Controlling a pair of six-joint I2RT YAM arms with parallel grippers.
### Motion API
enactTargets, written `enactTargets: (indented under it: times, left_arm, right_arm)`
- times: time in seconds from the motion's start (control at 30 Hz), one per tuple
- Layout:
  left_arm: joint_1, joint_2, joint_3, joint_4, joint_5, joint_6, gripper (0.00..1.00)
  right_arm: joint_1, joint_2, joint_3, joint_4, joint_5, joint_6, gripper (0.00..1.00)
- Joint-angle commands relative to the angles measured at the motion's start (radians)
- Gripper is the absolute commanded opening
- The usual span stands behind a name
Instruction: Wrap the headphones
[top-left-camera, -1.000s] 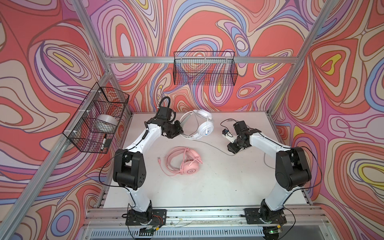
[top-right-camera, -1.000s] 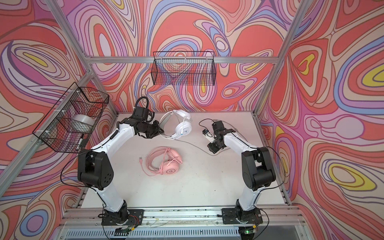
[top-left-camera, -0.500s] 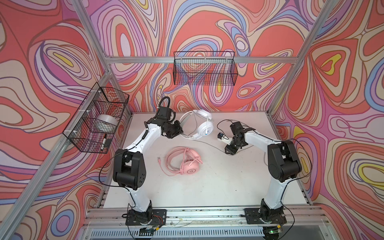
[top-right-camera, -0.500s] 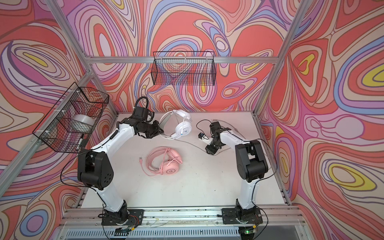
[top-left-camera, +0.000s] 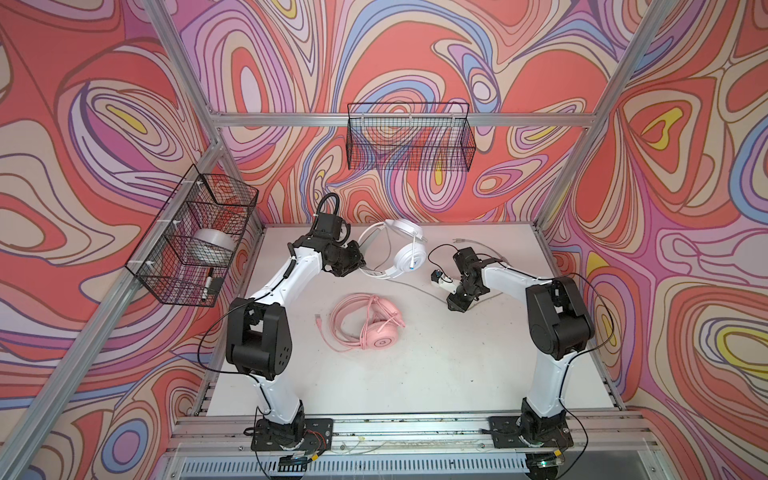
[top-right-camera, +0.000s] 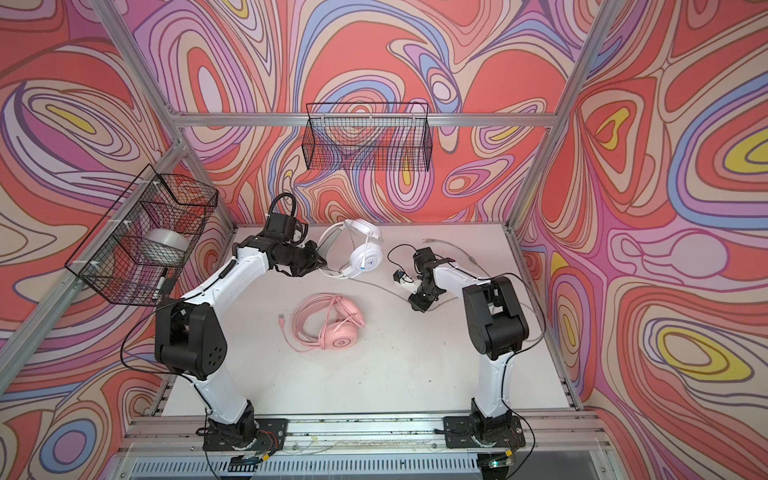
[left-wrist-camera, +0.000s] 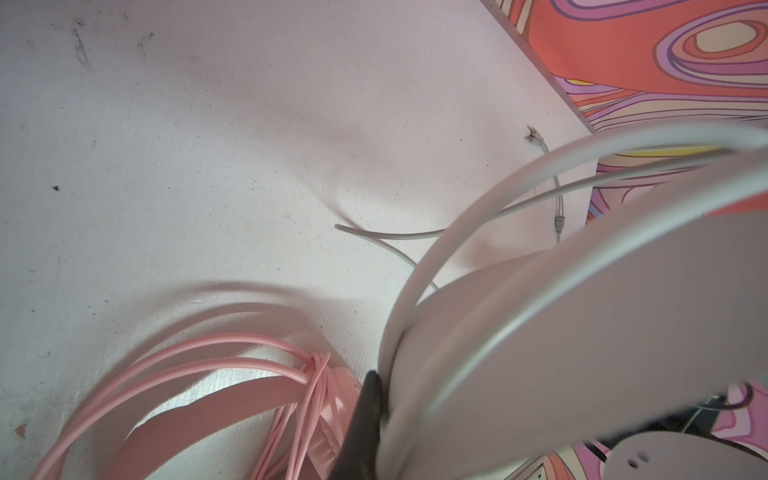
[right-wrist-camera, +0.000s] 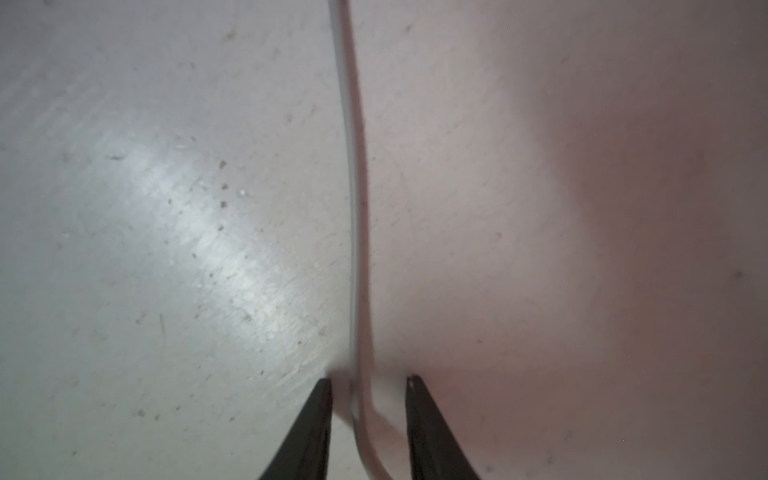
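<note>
The white headphones (top-left-camera: 409, 253) (top-right-camera: 365, 254) stand at the back of the table, raised by the headband, with my left gripper (top-left-camera: 358, 261) (top-right-camera: 318, 264) shut on that band. In the left wrist view one dark finger (left-wrist-camera: 365, 415) presses against the white band (left-wrist-camera: 582, 332). Their grey-white cable (top-left-camera: 415, 286) trails right across the table. My right gripper (top-left-camera: 455, 305) (right-wrist-camera: 370, 386) is down at the table, open, with the cable (right-wrist-camera: 353, 208) running between its fingers and a gap on each side. The pink headphones (top-left-camera: 376, 326) (top-right-camera: 332, 328) lie mid-table with their pink cable coiled around them.
A wire basket (top-left-camera: 166, 266) on the left wall holds a tape roll (top-left-camera: 214, 249) and a marker. Another wire basket (top-left-camera: 409, 141) hangs on the back wall. The white cable's plug end (top-left-camera: 459, 240) lies near the back right.
My right gripper has shifted a little left and toward the front, down onto the white cable, and its fingers have narrowed around it. The left arm and both headphones have not moved.
</note>
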Motion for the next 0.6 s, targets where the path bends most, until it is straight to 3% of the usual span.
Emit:
enactTargets:
  times: [0.0,0.43,0.57]
  left_arm:
    - [0.006,-0.004,-0.004,0.005,0.014,-0.002,0.0]
    - [0.013,0.004,0.005,0.006,0.001,-0.006,0.0]
    - [0.014,0.015,0.021,0.002,-0.002,-0.005,0.0]
  right_arm:
    - [0.008,0.044,0.009,-0.031,0.036,0.023,0.27]
    - [0.051,0.011,-0.082,-0.025,0.069,0.008,0.0]
    - [0.052,-0.014,-0.106,-0.006,0.063,0.01,0.0]
